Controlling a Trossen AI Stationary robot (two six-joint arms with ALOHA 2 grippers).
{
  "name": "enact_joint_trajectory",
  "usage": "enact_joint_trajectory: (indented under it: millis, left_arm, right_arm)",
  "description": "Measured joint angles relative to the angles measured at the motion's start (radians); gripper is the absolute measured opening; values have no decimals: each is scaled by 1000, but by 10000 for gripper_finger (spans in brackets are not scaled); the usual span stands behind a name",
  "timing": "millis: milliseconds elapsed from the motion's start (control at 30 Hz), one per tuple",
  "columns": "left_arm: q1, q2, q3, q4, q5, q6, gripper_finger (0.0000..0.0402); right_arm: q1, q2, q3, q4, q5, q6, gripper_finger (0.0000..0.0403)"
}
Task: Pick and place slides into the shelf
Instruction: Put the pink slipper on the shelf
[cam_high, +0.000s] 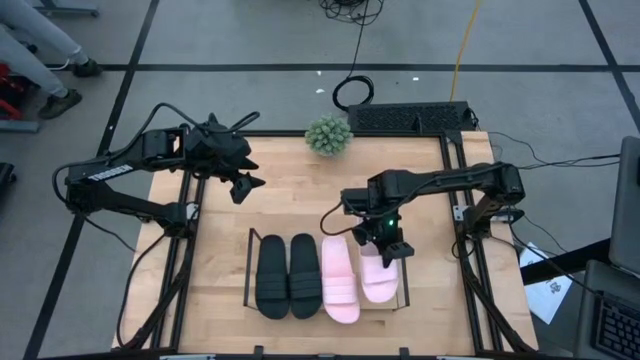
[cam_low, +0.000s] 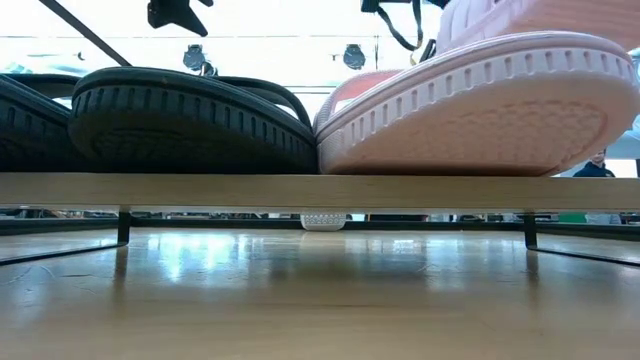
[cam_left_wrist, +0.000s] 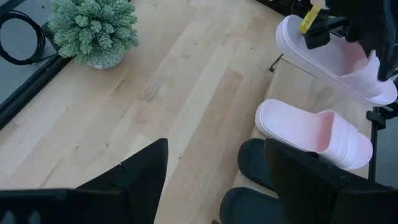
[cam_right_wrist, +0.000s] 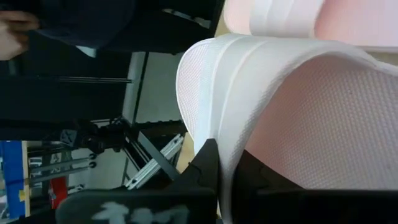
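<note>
Right gripper clamped on pale pink slide sandal at right end of wooden-board black-frame shelf, lower centre. Left gripper fingers apart, upper left, idle.

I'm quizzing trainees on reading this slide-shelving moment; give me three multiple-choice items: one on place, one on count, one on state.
1. Where is the small green plant?
A. On the shelf
B. At the table's far edge, apart from the shelf
C. In the left hand

2. How many slides lie flat on the shelf?
A. One
B. Three
C. Four

3. What is the state of the right hand?
A. Shut on a pink slide
B. Open above the plant
C. Shut on a black slide

Answers:
1 B: the high view shows it alone near the far edge.
2 B: two black slides and one pink slide lie flat; the fourth is tilted.
3 A: its fingers pinch the edge of the tilted pink slide, while the left hand is open, away from the shelf.
</note>
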Motion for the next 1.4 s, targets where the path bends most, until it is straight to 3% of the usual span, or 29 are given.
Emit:
enact_joint_trajectory:
  millis: [400,1400]
  left_arm:
    - [0,0,0,0,0,-4,267]
    - [0,0,0,0,0,1,267]
  right_arm:
    - [47,0,-123,200,-49,88,0]
    - [74,0,-322,462,-154,202,0]
